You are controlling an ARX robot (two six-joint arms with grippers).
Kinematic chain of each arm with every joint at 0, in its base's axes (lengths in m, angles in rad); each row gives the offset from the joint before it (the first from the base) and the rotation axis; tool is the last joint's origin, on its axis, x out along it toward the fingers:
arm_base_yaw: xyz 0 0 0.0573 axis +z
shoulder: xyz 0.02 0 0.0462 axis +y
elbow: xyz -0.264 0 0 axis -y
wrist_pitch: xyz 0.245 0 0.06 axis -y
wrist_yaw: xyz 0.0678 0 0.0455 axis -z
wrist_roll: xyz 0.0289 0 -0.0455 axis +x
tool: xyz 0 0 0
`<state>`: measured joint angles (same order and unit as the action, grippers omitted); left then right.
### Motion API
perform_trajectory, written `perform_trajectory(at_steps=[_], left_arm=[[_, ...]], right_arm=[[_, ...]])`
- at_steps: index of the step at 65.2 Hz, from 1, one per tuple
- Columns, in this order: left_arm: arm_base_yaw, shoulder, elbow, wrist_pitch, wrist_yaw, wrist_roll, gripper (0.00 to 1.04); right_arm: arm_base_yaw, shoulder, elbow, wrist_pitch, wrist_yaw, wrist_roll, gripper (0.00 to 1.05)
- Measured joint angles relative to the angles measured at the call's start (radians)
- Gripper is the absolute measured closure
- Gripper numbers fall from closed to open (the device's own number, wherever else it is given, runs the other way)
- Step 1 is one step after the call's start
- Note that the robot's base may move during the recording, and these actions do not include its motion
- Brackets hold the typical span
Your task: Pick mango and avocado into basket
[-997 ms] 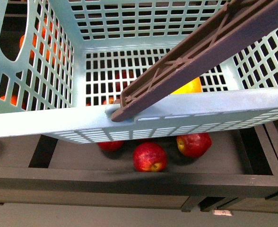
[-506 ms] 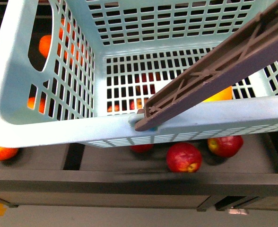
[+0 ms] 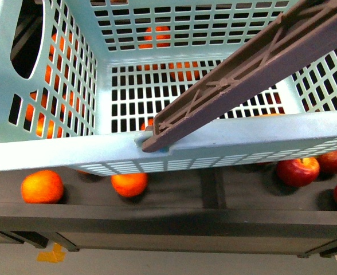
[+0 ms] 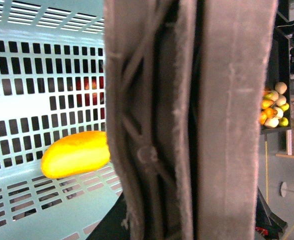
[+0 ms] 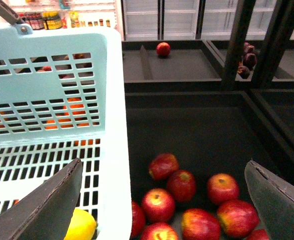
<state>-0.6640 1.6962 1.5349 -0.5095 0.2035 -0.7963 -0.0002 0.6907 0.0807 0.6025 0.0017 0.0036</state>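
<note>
Front view is mostly filled by the light turquoise slotted plastic basket [image 3: 54, 154]. Its brown ribbed plastic handle [image 3: 243, 74] is laid slantwise across the opening, from the near rim up to the far right. Under the basket a dark shelf tray [image 3: 157, 220] can be seen, with round oranges [image 3: 42, 186] on the left and shiny red apples [image 3: 297, 171] on the right.

Writing-wise, not much to be had. A row of small bottles [image 5: 47, 21] is caught on a far shelf in the right wrist view, but the labels are too small to be read.

The smooth oblong yellow-orange mango [image 4: 76, 154] is found inside the basket, laid on its side on the slotted floor, toward the right end by the near rim. The skin is glossy, bright yellow shading to orange along one side. In the front view only an orange sliver of it is shown above the near rim.

The right claw [image 5: 163, 164] is spread wide with nothing held, hung over the apples just beside the basket's right wall. The left claw [image 4: 187, 225] is crowded out by the handle in its own view. Only dark slivers are shown either side, so whether it's clamped can't be told.
</note>
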Motion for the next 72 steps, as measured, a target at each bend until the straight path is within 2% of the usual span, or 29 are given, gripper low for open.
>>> perform_trajectory(at_steps=[72], left_arm=[[0.001,0.000,0.000,0.000,-0.011,0.000,0.91]], right_arm=[[0.000,0.000,-0.002,0.000,-0.001,0.000,0.09]])
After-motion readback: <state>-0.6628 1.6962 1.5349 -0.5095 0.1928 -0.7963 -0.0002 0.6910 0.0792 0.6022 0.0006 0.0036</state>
